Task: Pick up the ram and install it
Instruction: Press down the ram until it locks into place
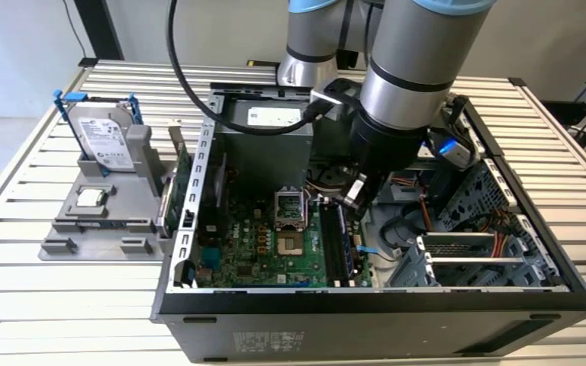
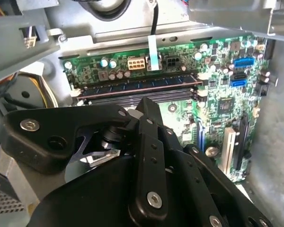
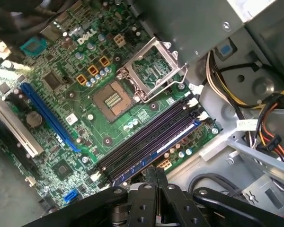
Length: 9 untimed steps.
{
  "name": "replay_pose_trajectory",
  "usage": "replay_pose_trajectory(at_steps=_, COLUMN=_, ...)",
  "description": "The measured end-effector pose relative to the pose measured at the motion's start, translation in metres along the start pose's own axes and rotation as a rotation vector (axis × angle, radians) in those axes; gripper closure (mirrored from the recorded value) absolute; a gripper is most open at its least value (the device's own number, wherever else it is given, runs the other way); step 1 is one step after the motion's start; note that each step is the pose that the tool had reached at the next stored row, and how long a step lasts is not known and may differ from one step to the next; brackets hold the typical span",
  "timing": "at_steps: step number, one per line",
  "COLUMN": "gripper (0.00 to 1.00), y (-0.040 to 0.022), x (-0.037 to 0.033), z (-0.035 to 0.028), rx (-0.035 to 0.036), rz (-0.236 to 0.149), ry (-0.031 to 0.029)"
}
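Note:
The ram [image 2: 137, 87] lies along one of the memory slots on the green motherboard [image 1: 262, 252], a long dark stick with a row of chips. In the first wrist view the ram [image 3: 166, 142] shows a pale label strip among the dark slots. My gripper [image 1: 357, 194] reaches down into the open computer case, just over the slots' far end. Both wrist views show its black fingers pressed together with nothing between them, gripper [image 2: 149, 106] and gripper [image 3: 155, 174] pointing at the slots. Whether the tips touch the stick I cannot tell.
The case [image 1: 375, 301] lies open on a slatted table. At the exterior view's left, a grey fixture [image 1: 89, 221] holds a silver hard drive [image 1: 104, 133] with blue rails; a thin green board [image 1: 169, 202] stands beside the case wall. Cables [image 3: 270, 127] and a drive cage [image 1: 476, 252] crowd the slots' other side.

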<state>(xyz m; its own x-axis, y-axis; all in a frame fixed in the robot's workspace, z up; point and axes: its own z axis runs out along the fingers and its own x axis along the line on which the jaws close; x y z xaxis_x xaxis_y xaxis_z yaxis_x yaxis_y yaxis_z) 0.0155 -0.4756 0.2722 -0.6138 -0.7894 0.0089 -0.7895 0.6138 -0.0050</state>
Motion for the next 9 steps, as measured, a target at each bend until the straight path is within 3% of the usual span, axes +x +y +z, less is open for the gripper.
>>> replay_pose_trajectory(at_steps=9, gripper=1.00, y=0.0001, x=-0.0001, z=0.0000, rx=0.0010, rz=-0.119, ry=-0.0006)
